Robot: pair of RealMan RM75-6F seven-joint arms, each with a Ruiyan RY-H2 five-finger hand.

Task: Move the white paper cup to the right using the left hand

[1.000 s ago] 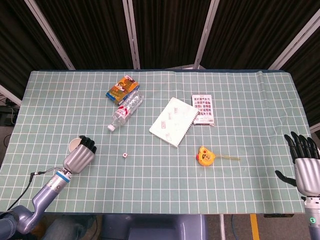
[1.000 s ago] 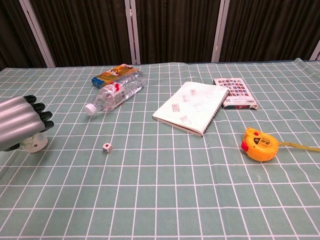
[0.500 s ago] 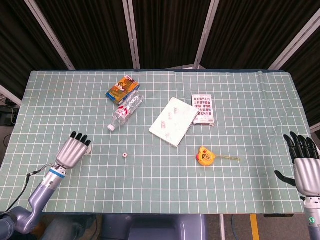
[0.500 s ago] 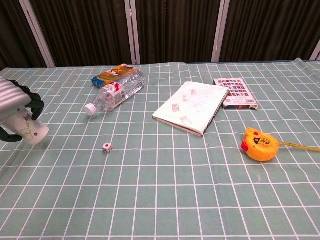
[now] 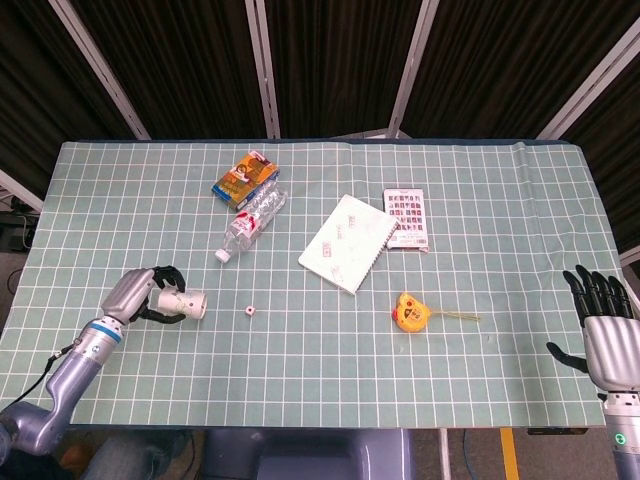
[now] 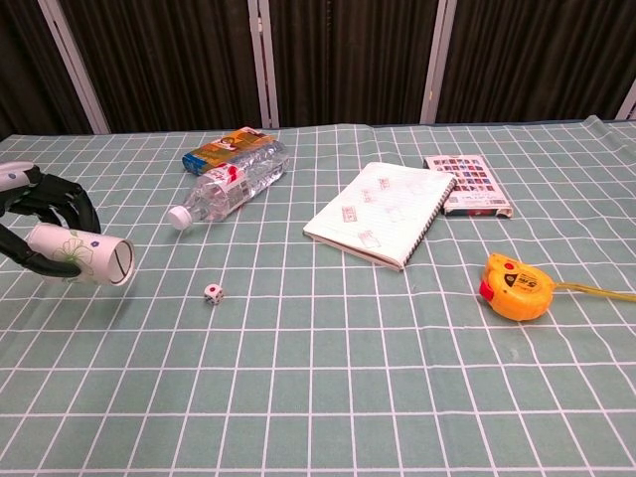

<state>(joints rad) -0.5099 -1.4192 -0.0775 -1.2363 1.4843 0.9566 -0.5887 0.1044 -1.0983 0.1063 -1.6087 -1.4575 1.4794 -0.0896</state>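
- Head view: left hand (image 5: 145, 294) at near-left of counter (image 5: 500, 200), fingers wrapped around white paper cup (image 5: 184, 304).
- Cup gripped sideways, one end pointing right toward small die (image 5: 249, 312); clear of the counter or touching it, couldn't tell.
- Chest view: same hold, dark fingers (image 6: 70, 204) curled over cup body (image 6: 84, 254), die (image 6: 212, 293) just to its right.
- Right hand (image 5: 606, 330) at near-right edge, fingers spread, holding nothing.
- Elsewhere on counter: water bottle (image 5: 254, 220) lying beside snack box (image 5: 245, 177), notebook (image 5: 347, 243), card pack (image 5: 406, 218), yellow tape measure (image 5: 410, 311).
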